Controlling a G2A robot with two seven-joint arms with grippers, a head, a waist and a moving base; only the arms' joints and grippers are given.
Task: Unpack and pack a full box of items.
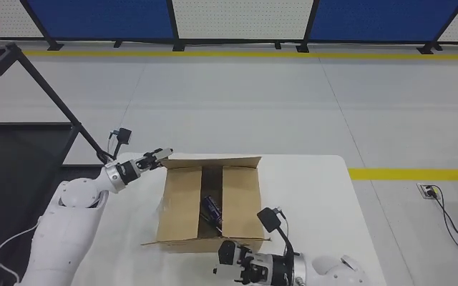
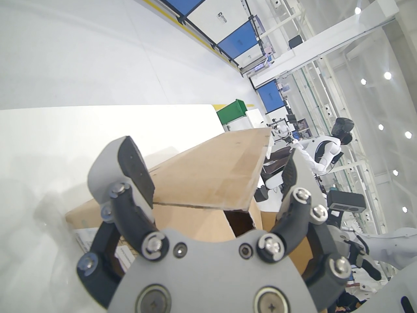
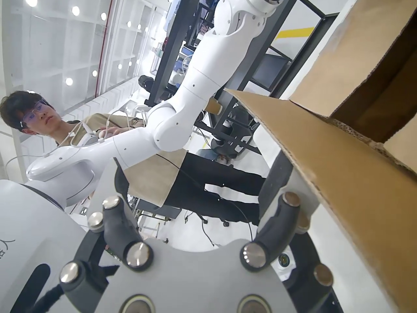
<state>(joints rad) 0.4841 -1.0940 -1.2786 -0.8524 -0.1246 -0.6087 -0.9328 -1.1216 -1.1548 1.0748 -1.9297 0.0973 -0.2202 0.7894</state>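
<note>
1. The box (image 1: 179, 207) sits mid-table (image 1: 308, 193). Its top flaps are half shut, and the slit between them shows a dark item (image 1: 212, 209) inside.
2. The left gripper (image 1: 163, 153) is wide open at the far left corner, holding nothing. The flap edge is just ahead of it.
3. The right gripper (image 3: 199, 166) is also wide open and empty at the near flap, with one finger (image 3: 283, 171) right against the cardboard.
4. Risk imo: shoving a flap instead of pinching it could slide the whole box or crease the flap.
5. The flaps block the way to the stuff inside. A black frame (image 1: 43, 86) stands close on the left arm's side.
</note>
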